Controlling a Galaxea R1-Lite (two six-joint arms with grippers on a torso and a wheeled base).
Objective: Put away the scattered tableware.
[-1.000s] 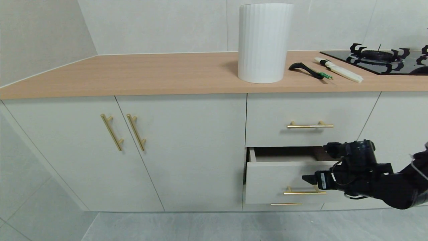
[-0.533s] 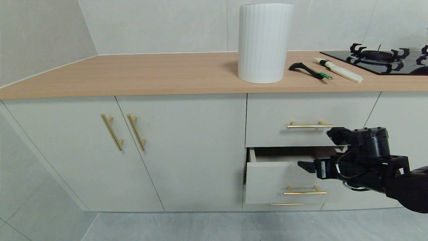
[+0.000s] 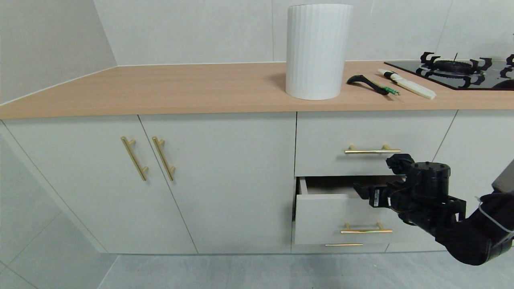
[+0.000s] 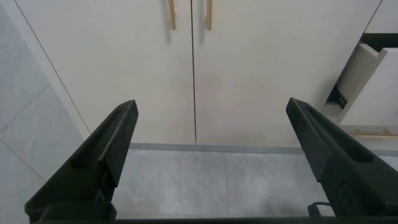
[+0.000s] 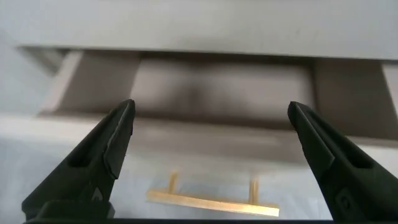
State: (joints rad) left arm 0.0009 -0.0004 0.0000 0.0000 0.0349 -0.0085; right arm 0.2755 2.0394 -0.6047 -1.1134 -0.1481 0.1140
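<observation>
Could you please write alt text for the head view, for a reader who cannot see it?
The right end effector, open, hovers in front of a partly open drawer under a wooden counter. On the counter stands a white ribbed container, and beside it lie a black-handled utensil and a white utensil, near a hob.

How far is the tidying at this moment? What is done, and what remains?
Done: the second drawer stands partly open. In hand: nothing; the right gripper hovers open before it. Left: the black utensil and the white utensil lie on the countertop, not yet stored.
</observation>
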